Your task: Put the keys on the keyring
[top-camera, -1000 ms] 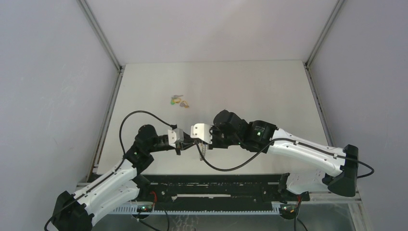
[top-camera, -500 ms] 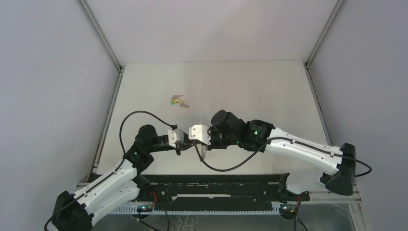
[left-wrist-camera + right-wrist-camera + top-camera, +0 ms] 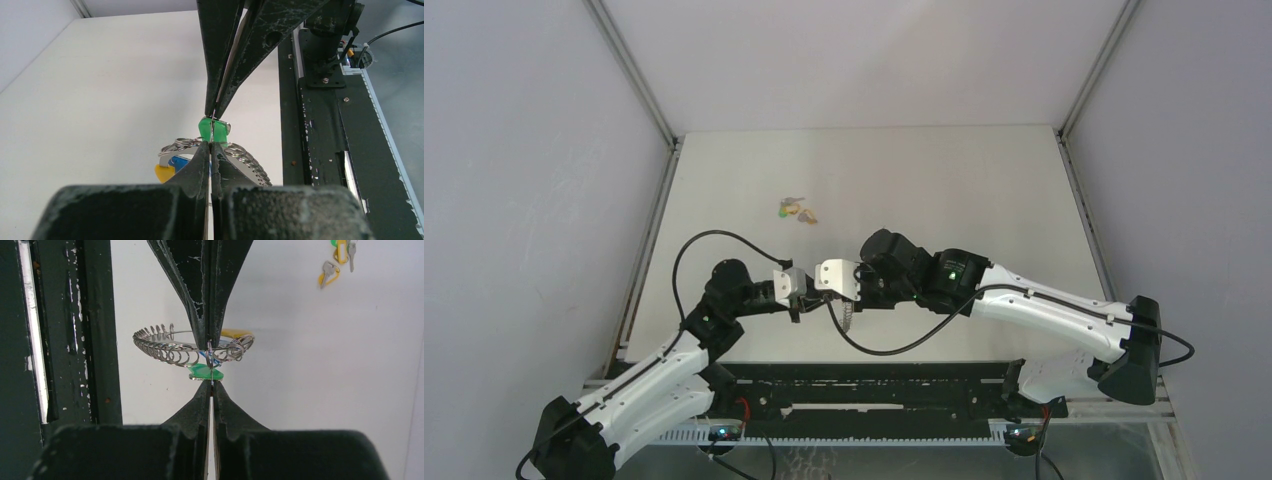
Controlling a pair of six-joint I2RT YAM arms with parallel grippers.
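our left tool is clenched, and its tips look pinched on the ring, which hangs in the air between the two arms, above the near part of the worktop. our right tool is clenched too and meets the left one tip to tip. as far as we can tell it nips the thin wire loop of the green key, whose head sits right at its tips.

a yellow key and a blue key hang close against the ring's coils, so we judge those two already on. whether the green key's loop is fully round the ring or only at it, we cannot tell; the tips hide the join.

further out, well apart from both tools, the loose keys lie in a small cluster on the worktop, with yellow and green heads among them.

we judge the task partly done: seating the green key is the step in hand, and the cluster is left to fetch and thread.
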